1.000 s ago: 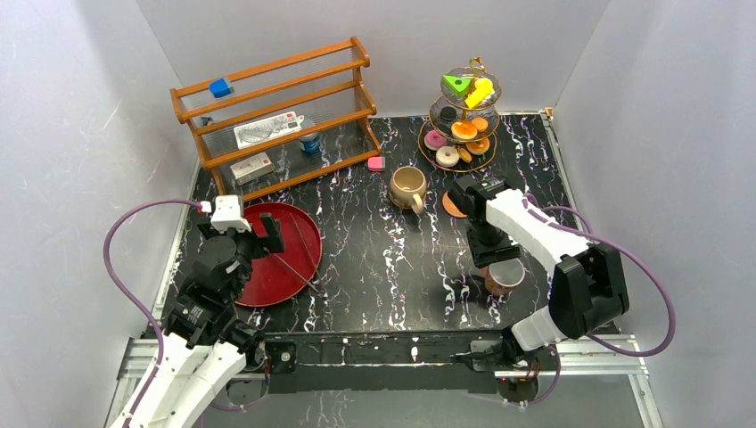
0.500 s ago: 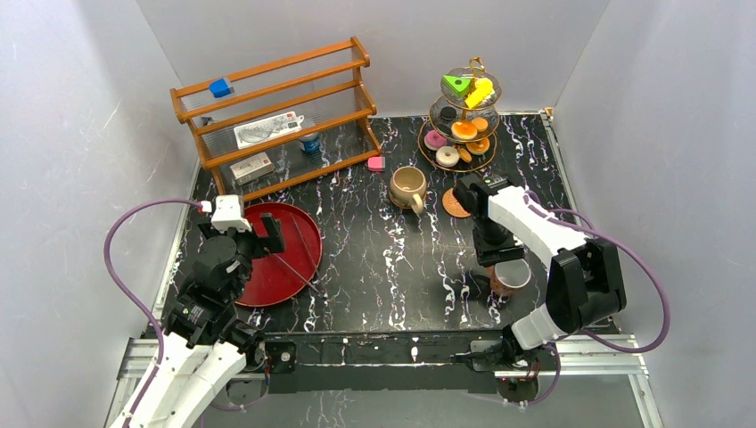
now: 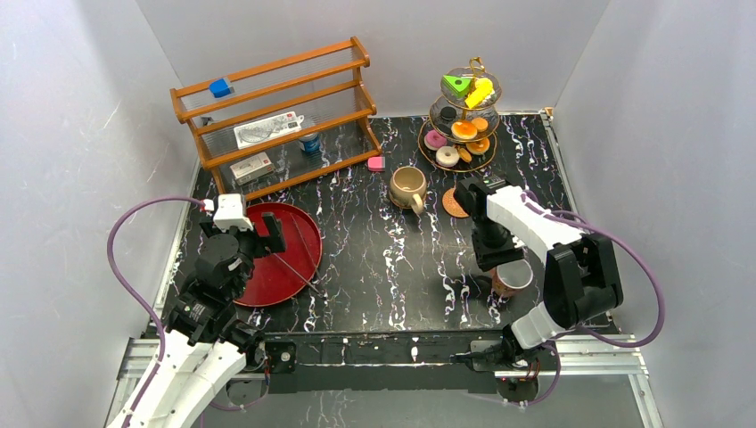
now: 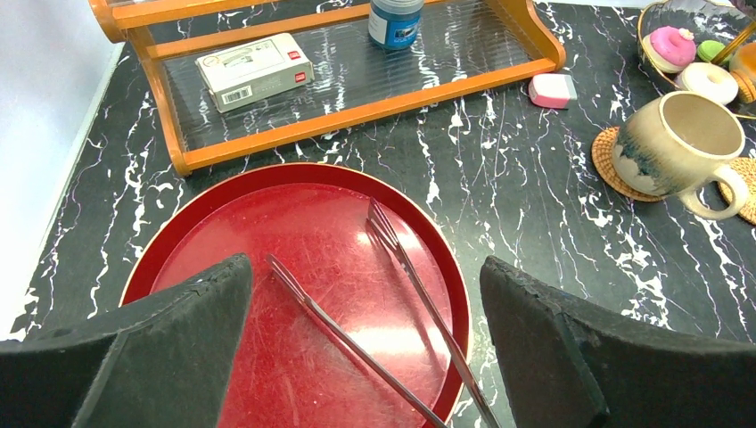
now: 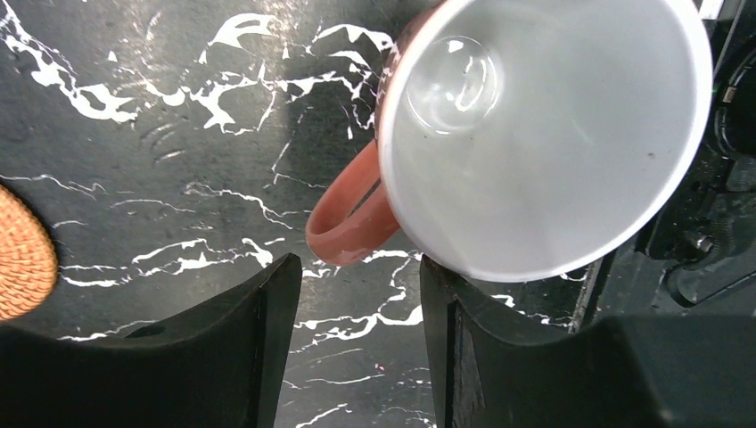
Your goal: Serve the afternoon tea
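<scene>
Looking down from the overhead camera, I see a black marbled desk (image 3: pixel 374 259) with both arms bolted at its near edge. The pinkish-brown cup (image 3: pixel 510 278) stands upright near the front right, well apart from the rest of the tea things.

My right end effector (image 5: pixel 357 267) hangs low beside the cup, on its handle side. On its wrist camera the two fingers are apart with only bare desk between them. The cup's handle (image 5: pixel 343 227) lies just beyond that gap, lined up with it. Nothing is clamped. I judge the fingers are posed this way to take the cup by its handle or its near wall.

Further back, the beige mug (image 3: pixel 408 185) sits on a coaster (image 4: pixel 615 165), which reads as one place already laid. Just to its right lies a free woven coaster (image 3: pixel 455 203) with nothing on it, probably the spot meant for the cup.

Behind them a tiered stand (image 3: pixel 488 89) carries the toy pastries (image 3: pixel 464 130), none yet served.

My left end effector (image 4: pixel 365 276) hovers over a red tray (image 4: pixel 294 171) at the left, its fingers spread wide and holding nothing. A pair of metal tongs (image 4: pixel 401 267) lies on the tray, likely kept for lifting the pastries. I think this arm is waiting clear of the other arm's work.
</scene>
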Controlling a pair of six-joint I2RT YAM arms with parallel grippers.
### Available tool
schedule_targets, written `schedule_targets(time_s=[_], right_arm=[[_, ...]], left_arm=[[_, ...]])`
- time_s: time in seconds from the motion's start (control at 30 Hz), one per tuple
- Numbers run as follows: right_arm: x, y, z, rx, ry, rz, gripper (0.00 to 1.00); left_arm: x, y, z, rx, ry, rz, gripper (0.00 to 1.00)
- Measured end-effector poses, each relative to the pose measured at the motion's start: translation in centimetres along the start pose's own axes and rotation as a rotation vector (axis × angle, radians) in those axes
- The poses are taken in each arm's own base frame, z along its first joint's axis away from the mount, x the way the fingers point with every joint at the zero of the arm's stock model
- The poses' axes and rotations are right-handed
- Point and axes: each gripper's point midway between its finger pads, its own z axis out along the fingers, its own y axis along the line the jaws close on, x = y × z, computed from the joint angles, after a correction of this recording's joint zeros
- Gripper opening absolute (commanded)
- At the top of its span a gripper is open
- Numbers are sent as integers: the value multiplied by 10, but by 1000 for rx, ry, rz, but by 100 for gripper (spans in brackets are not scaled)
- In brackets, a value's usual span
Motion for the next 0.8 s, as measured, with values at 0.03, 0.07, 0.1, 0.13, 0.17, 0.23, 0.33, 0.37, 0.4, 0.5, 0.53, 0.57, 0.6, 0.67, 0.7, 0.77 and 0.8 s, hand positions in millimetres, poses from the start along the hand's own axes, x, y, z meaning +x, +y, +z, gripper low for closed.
schedule_targets(time_s=[0.03, 0.07, 0.1, 0.13, 0.17, 0.23, 0.33, 0.37, 0.4, 0.5, 0.53, 0.57, 0.6, 0.67, 0.7, 0.77, 0.8], right_arm=[[1, -1, 0, 4, 8, -16, 59], [3, -2, -1, 7, 15, -27, 59], [4, -4, -1, 9, 21, -40, 58], [5, -5, -2, 11, 29, -50, 56], [6, -6, -3, 10, 40, -61, 55], [7, -10, -4, 5, 60, -73, 54], [7, -20, -8, -9, 94, -86, 57], [7, -22, -10, -18, 103, -86, 59], [6, -22, -12, -26, 107, -84, 60], [1, -20, -18, -58, 102, -66, 69], [-2, -17, -22, -69, 94, -61, 70], [-3, -13, -25, -83, 91, -53, 71], [-5, -8, -30, -101, 90, -41, 71], [-8, -1, -36, -127, 93, -16, 71], [-10, 1, -37, -129, 93, 2, 71], [-13, 2, -34, -116, 91, 35, 71], [-15, 2, -32, -106, 91, 56, 71]], left_arm=[[0, 0, 0, 0, 1, 0, 95], [0, 0, 0, 0, 1, 0, 95], [0, 0, 0, 0, 2, 0, 95], [0, 0, 0, 0, 2, 1, 95], [0, 0, 0, 0, 1, 0, 95], [0, 0, 0, 1, 1, 0, 95], [0, -1, 0, 3, 1, 0, 96], [0, -1, 0, 4, -1, -1, 95], [0, -1, 0, 4, -1, -1, 95], [-2, -1, 0, 6, -8, -4, 96], [-3, -2, 0, 7, -11, -6, 95], [-4, -2, 0, 8, -14, -7, 95], [-4, -2, 0, 8, -15, -8, 95], [-4, -2, 0, 11, -16, -8, 95], [-4, -2, 0, 11, -16, -8, 95], [-4, -3, 0, 13, -16, -9, 96], [-4, -3, 0, 16, -16, -9, 95]])
